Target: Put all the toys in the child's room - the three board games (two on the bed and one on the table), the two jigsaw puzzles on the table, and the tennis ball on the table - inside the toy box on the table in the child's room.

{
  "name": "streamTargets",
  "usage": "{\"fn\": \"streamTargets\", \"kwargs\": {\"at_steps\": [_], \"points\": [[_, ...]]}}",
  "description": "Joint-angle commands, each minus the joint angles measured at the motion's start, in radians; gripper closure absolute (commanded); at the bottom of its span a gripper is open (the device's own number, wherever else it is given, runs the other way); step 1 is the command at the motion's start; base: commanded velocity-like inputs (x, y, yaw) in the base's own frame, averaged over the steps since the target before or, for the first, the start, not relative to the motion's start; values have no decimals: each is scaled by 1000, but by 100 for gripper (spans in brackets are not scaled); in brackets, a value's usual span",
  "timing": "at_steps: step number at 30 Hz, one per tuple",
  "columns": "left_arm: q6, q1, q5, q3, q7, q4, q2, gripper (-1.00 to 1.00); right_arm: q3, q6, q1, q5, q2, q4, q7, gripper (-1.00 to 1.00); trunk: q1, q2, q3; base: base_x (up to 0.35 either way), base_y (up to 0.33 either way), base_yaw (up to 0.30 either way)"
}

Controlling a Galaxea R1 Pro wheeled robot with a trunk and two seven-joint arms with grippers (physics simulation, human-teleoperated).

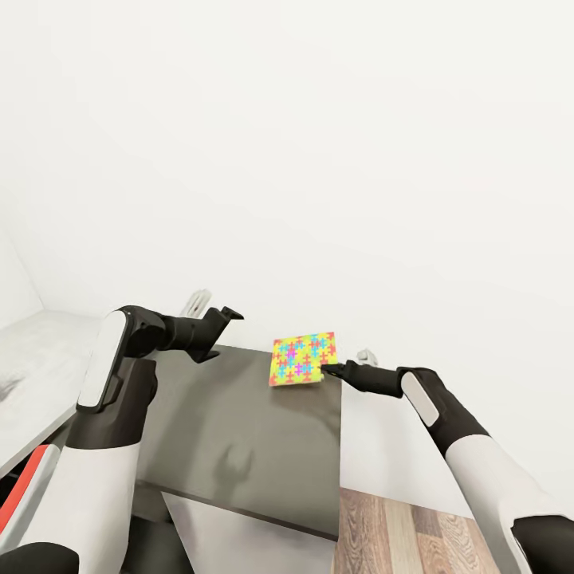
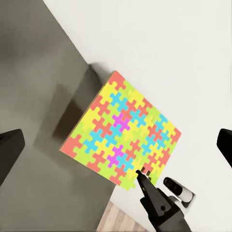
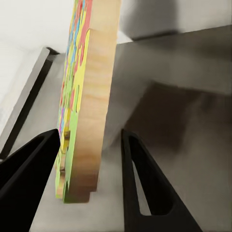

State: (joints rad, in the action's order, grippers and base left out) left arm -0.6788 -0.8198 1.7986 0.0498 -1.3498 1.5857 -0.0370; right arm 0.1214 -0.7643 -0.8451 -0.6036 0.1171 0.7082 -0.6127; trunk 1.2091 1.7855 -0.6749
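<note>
Multicoloured jigsaw puzzle (image 1: pixel 303 359) tilts above the table (image 1: pixel 239 430), pinched by the outstretched right claw (image 1: pixel 328 368).

- The dark grey matte table top (image 1: pixel 239 430) runs up to the white wall, with a pale grey-white top (image 1: pixel 32 375) adjoining it on the left.
- A thin, multicoloured jigsaw puzzle sheet with a wooden back (image 1: pixel 303 359) is at the dark top's far right corner, tilted up off the surface.
- Wood-plank floor (image 1: pixel 399 534) shows below the table's right edge.

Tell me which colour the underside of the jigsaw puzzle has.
Light wood-brown; the right wrist view shows the jigsaw puzzle underside best.
</note>
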Motion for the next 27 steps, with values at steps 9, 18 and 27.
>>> {"fn": "streamTargets", "kwargs": {"at_steps": [9,18,27], "points": [[-27,-7,20,-14,-6,21,7,-100,3,-37,105,-2,5,252,0,100,0,1,-1,0,0,0],[-26,-38,50,-68,-5,22,38,-100,3,-138,142,0,9,394,6,100,0,1,-1,0,0,0],[-16,-78,88,-82,0,22,40,-100,-5,-257,204,1,23,609,8,100,-12,-20,8,0,0,0]]}}
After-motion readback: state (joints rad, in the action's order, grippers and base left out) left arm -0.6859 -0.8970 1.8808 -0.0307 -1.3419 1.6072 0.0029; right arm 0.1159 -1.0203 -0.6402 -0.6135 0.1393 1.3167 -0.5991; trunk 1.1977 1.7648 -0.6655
